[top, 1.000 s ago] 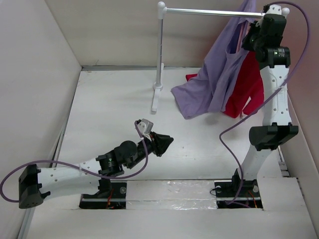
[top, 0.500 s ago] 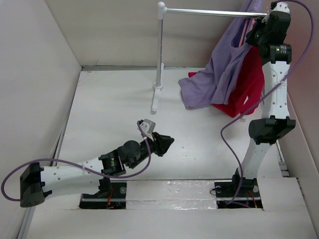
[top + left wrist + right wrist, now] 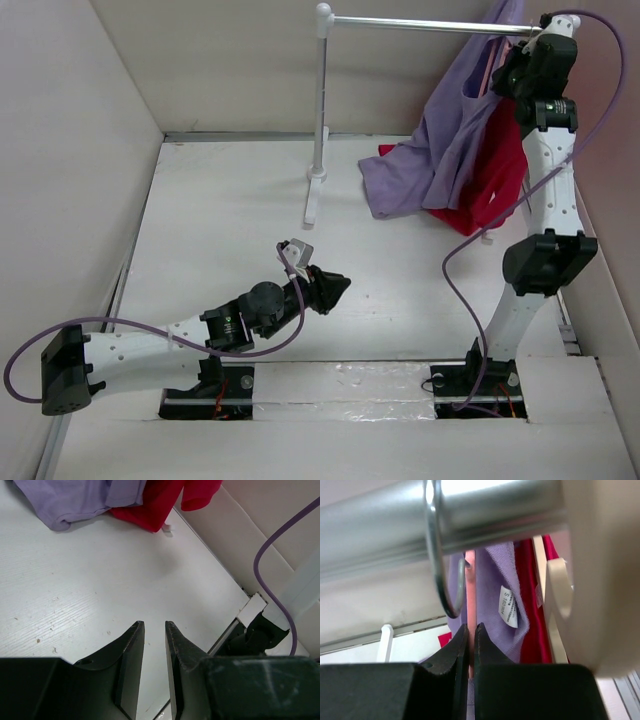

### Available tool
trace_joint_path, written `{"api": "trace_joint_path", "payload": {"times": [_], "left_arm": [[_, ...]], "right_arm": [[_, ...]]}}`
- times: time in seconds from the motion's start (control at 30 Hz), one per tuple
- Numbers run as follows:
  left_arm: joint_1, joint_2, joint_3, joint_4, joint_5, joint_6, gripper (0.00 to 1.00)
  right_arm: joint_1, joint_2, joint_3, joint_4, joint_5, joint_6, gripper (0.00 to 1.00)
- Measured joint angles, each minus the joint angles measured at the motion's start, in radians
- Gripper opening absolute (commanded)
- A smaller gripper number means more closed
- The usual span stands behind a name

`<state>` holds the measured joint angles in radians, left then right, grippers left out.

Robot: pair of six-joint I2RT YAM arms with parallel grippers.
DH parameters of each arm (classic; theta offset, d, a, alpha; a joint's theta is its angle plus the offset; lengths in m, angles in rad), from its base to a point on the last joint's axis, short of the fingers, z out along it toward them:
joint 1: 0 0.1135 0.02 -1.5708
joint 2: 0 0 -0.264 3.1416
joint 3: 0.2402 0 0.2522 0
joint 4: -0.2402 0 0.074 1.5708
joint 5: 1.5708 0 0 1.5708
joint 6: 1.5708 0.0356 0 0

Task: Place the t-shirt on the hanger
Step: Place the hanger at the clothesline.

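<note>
The lavender t-shirt hangs from the top right end of the rail, with its lower part lying on the table. In the right wrist view the t-shirt drapes over the salmon-pink hanger, whose silver hook curves round the rail. My right gripper is shut on the pink hanger just under the hook; in the top view it is up at the rail. My left gripper is well above the table, open and empty, and it also shows in the left wrist view.
A red shirt hangs behind the t-shirt on a white hanger and trails on the table. The rack's white post and foot stand at mid-back. Walls close in on the left, back and right.
My right gripper has moved along the rail with the hanger. The t-shirt's hem has drawn back and to the right. My left arm has barely moved.
</note>
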<state>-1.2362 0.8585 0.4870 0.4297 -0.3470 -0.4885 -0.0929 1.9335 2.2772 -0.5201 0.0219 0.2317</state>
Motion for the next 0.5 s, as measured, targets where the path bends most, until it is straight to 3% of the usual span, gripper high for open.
{"api": "trace_joint_path", "payload": {"times": [0.1,0.17,0.23,0.27,0.3,0.43,0.5], "left_arm": [[0.000,0.003,0.000,0.000,0.002,-0.001,0.21],[0.000,0.003,0.000,0.000,0.005,-0.002,0.21],[0.000,0.003,0.000,0.001,0.006,-0.002,0.21],[0.000,0.003,0.000,0.001,0.006,-0.001,0.21],[0.000,0.003,0.000,0.001,0.007,-0.002,0.21],[0.000,0.002,0.000,0.000,0.008,-0.002,0.21],[0.000,-0.002,0.005,-0.006,0.008,-0.001,0.21]], "right_arm": [[-0.003,-0.039,-0.069,0.042,-0.005,0.000,0.00],[-0.004,-0.066,-0.112,0.064,-0.008,0.000,0.08],[-0.004,-0.085,-0.137,0.072,-0.008,0.002,0.20],[-0.004,-0.093,-0.146,0.075,-0.008,0.004,0.31],[-0.004,-0.100,-0.154,0.076,-0.008,0.006,0.31],[-0.005,-0.154,-0.210,0.088,-0.021,0.011,0.57],[-0.006,-0.208,-0.269,0.111,-0.029,0.016,0.65]]}}
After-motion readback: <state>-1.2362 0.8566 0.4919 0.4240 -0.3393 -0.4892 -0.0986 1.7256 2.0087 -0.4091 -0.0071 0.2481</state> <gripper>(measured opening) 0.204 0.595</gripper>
